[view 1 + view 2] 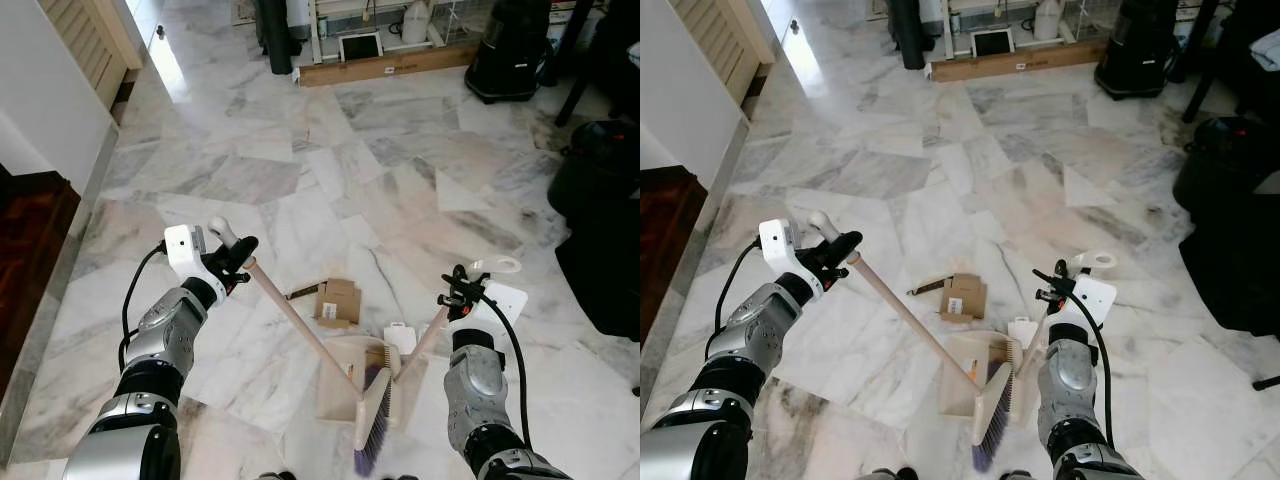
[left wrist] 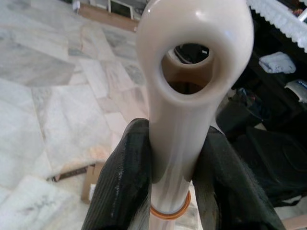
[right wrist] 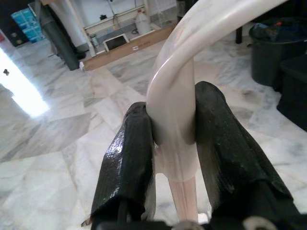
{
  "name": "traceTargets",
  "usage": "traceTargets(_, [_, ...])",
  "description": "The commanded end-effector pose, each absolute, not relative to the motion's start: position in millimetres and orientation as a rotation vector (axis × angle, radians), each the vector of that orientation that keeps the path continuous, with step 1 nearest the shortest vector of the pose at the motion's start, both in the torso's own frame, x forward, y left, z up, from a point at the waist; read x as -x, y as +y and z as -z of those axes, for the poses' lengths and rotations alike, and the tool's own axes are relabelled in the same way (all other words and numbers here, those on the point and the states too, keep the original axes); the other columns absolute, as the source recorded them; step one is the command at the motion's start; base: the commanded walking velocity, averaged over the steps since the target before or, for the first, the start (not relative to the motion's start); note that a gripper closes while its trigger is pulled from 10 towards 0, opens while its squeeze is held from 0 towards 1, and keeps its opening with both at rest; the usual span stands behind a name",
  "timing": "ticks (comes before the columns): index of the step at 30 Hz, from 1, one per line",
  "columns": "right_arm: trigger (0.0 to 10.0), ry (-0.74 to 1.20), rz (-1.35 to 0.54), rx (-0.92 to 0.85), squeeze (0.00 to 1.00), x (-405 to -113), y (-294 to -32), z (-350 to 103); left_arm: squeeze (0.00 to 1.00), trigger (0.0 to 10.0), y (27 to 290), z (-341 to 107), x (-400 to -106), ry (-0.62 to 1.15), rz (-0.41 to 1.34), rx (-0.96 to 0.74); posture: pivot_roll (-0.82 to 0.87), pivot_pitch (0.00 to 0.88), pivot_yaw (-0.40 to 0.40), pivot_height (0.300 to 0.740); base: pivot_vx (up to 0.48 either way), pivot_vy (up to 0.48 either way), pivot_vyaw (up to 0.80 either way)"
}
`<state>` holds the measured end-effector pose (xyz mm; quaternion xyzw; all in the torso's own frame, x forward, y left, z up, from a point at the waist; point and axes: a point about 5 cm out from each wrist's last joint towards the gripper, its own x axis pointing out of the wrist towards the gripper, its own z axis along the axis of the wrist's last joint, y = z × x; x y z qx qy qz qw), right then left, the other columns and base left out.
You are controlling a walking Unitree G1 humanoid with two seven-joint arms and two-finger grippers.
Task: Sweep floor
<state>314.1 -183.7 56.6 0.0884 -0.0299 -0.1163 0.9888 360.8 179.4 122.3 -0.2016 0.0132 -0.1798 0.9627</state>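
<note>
My left gripper (image 1: 238, 252) is shut on the top of the cream broom handle (image 1: 300, 325), which slants down to the purple-bristled broom head (image 1: 372, 412) resting in the beige dustpan (image 1: 340, 375). In the left wrist view my fingers (image 2: 122, 182) clamp the handle just under its hanging loop (image 2: 192, 52). My right gripper (image 1: 462, 290) is shut on the dustpan's upright handle (image 1: 425, 340) near its looped top. The right wrist view has that handle (image 3: 175, 110) pinched between both fingers. Flattened brown cardboard pieces (image 1: 337, 300) lie on the marble floor (image 1: 300, 170) just beyond the dustpan.
A dark wood step (image 1: 30, 240) and white wall border the left. Black bins and bags (image 1: 600, 210) crowd the right side. A wooden plank (image 1: 385, 65), shelving and a black vacuum-like object (image 1: 510, 45) stand at the far end.
</note>
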Motion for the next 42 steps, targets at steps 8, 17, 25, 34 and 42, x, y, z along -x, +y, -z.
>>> traceTargets(8, [10.0, -0.133, 0.231, -0.217, 0.0, -314, -191, -66, 0.0, 10.0, 192, -130, -349, -0.026, 0.356, 0.393, 0.1, 0.069, 0.1, 0.74, 0.0, 0.0, 0.0])
traceTargets(17, [10.0, -0.206, 0.215, -0.211, 0.0, -307, -201, -76, 0.0, 10.0, 203, -144, -338, -0.097, 0.304, 0.323, 0.08, 0.046, 0.09, 0.74, 0.0, 0.0, 0.0])
traceTargets(25, [10.0, -0.277, 0.169, -0.214, 0.0, -305, -201, -92, 0.0, 10.0, 211, -151, -325, -0.176, 0.168, 0.152, 0.06, 0.025, 0.079, 0.74, 0.0, 0.0, 0.0])
traceTargets(34, [10.0, -0.313, 0.139, -0.235, 0.0, -307, -195, -108, 0.0, 10.0, 226, -166, -313, -0.288, -0.048, 0.028, 0.05, 0.0, 0.073, 0.74, 0.0, 0.0, 0.0])
traceTargets(42, [10.0, -0.316, 0.128, -0.241, 0.0, -307, -194, -113, 0.0, 10.0, 209, -214, -313, -0.438, 0.01, -0.019, 0.05, 0.0, 0.073, 0.74, 0.0, 0.0, 0.0])
